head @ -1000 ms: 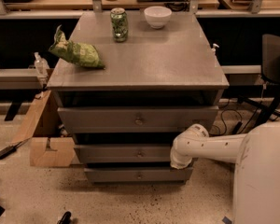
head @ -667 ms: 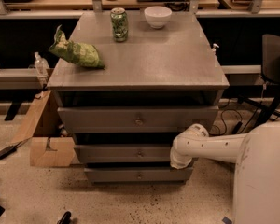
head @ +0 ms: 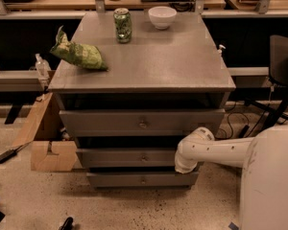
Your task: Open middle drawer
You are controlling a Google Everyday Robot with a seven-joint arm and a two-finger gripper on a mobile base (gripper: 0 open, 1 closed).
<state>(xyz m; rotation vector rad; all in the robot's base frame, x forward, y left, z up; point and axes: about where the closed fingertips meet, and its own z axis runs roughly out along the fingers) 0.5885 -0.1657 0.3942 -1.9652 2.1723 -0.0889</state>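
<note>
The grey cabinet (head: 144,71) has three drawers. The middle drawer (head: 127,157) is the second front down, with a small round knob (head: 144,157) at its centre. My white arm reaches in from the right and bends down in front of the cabinet. Its gripper (head: 186,164) end sits against the right end of the middle drawer front, well to the right of the knob. The arm's last joint covers that end of the drawer. The top drawer (head: 141,123) and bottom drawer (head: 143,179) show dark gaps above their fronts.
On the cabinet top stand a green can (head: 123,25), a white bowl (head: 162,17) and a green chip bag (head: 78,54). A cardboard box (head: 45,143) leans at the cabinet's left. A black chair (head: 283,61) and cables lie to the right. My white base (head: 271,181) fills the lower right.
</note>
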